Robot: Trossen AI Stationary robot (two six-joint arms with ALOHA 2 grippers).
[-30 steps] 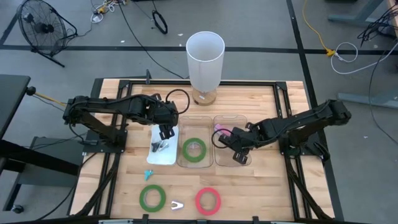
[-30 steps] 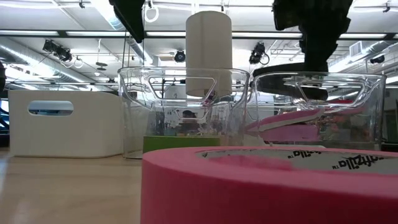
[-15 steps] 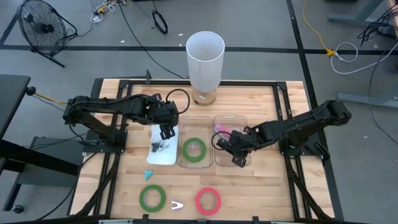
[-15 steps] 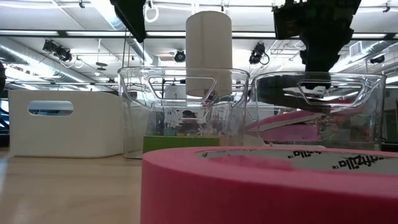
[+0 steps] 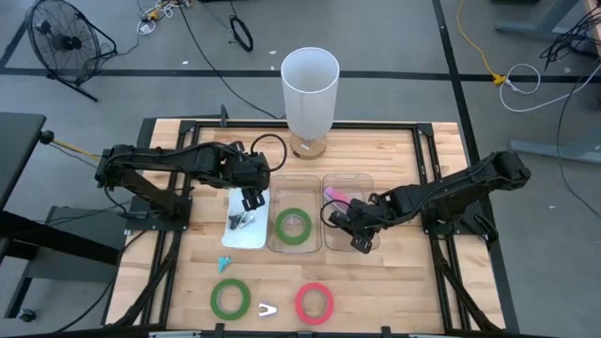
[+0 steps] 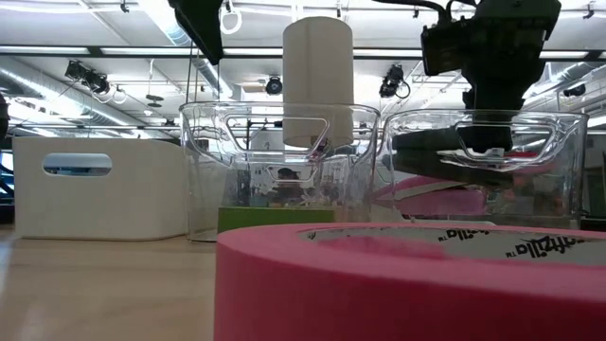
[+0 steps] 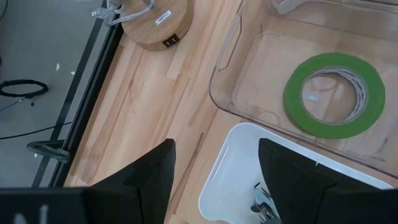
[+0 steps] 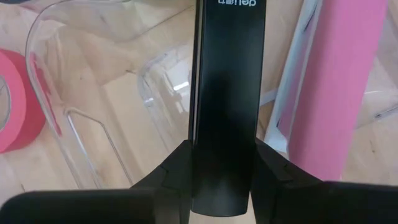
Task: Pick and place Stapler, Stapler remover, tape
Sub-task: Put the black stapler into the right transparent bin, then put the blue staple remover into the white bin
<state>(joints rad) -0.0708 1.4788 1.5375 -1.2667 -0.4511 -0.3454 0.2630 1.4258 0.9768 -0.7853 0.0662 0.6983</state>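
Right jaws clamped on black stapler [image 8: 224, 106] inside right clear bin [image 5: 362, 183], beside pink stapler [image 8: 339, 81], left jaws spread above white tray [image 5: 246, 235].

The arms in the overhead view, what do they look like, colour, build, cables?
Both arms are dark, nearly black, built of jointed segments. A black cable loops above the left arm's wrist. The left gripper has two flat, dark, matte fingers; the right gripper has similar dark fingers.
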